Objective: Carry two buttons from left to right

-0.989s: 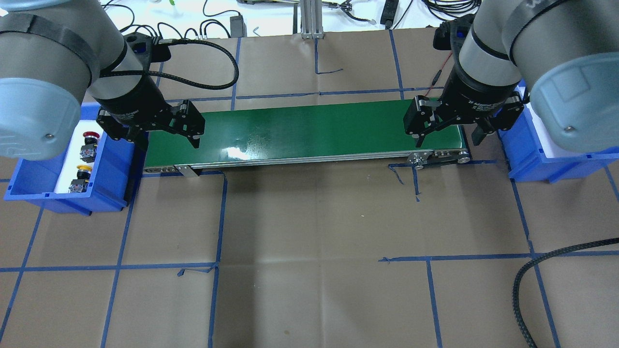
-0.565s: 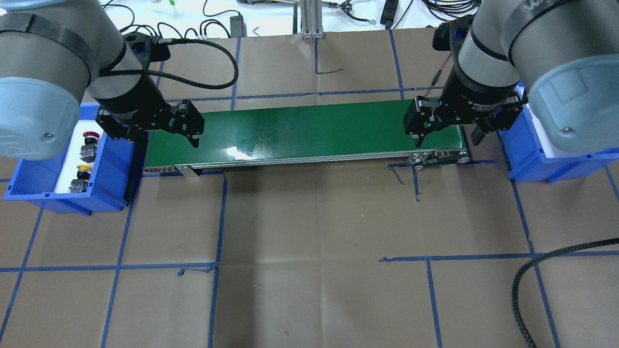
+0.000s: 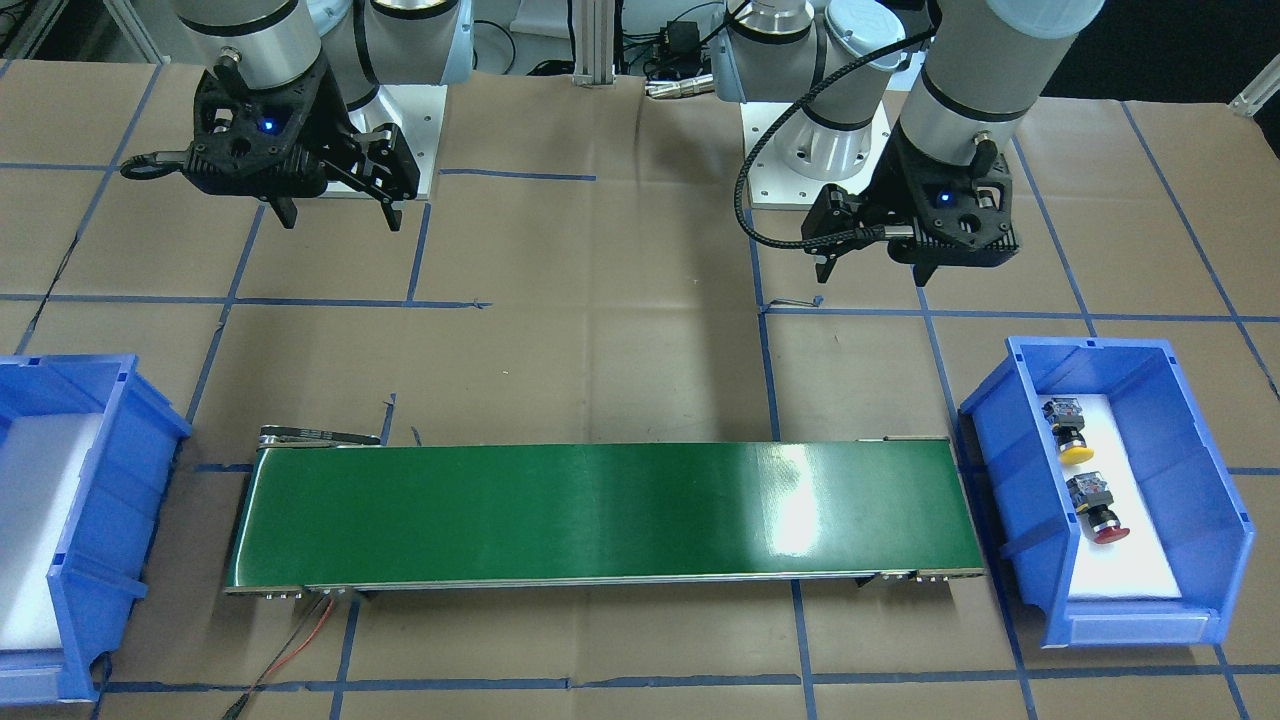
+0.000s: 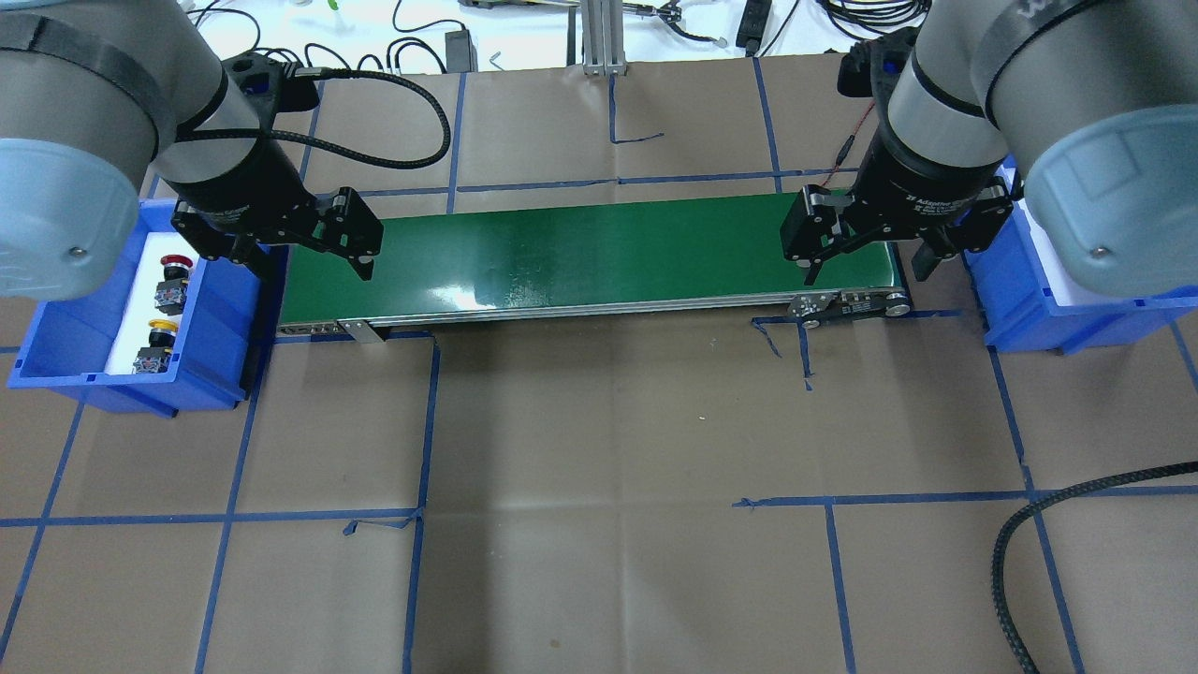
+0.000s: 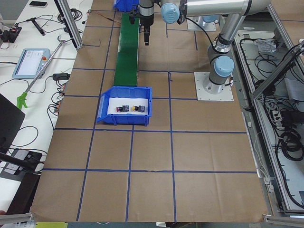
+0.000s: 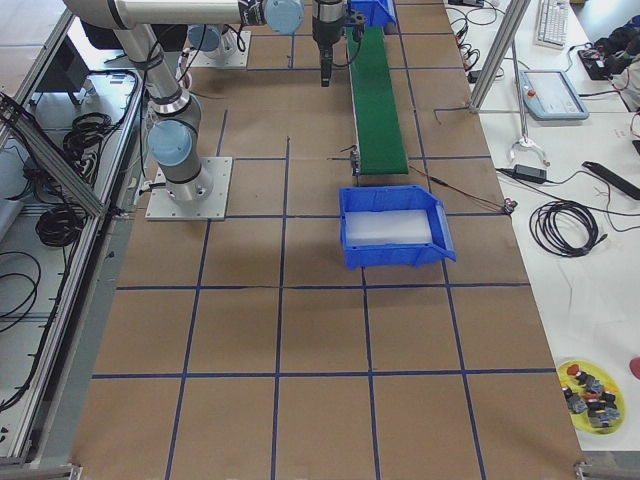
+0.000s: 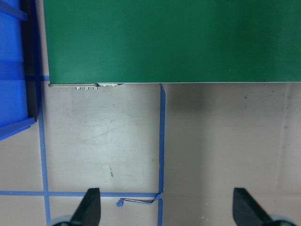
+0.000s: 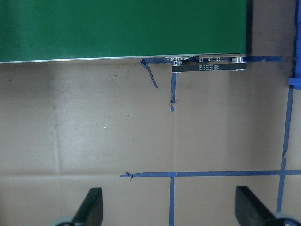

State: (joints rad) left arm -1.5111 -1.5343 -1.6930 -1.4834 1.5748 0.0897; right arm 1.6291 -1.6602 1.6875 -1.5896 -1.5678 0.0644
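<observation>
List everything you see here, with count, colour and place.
yellow-capped push-button: 1, black-grey body, in the left bin
red-capped push-button: 1, beside it, same bin
bins: 2, blue, left bin and right bin at the belt's ends
conveyor belt: 1, green, mid-table
table: 1, brown paper, blue tape grid
left claw: 1, black, open, above paper near belt's left end
right claw: 1, black, open, near belt's right end

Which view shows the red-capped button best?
Exterior front-facing: the red button lies unobstructed in the blue bin, cap and body clear. Overhead shows it smaller; exterior left, tiny; the rest miss it.
</observation>
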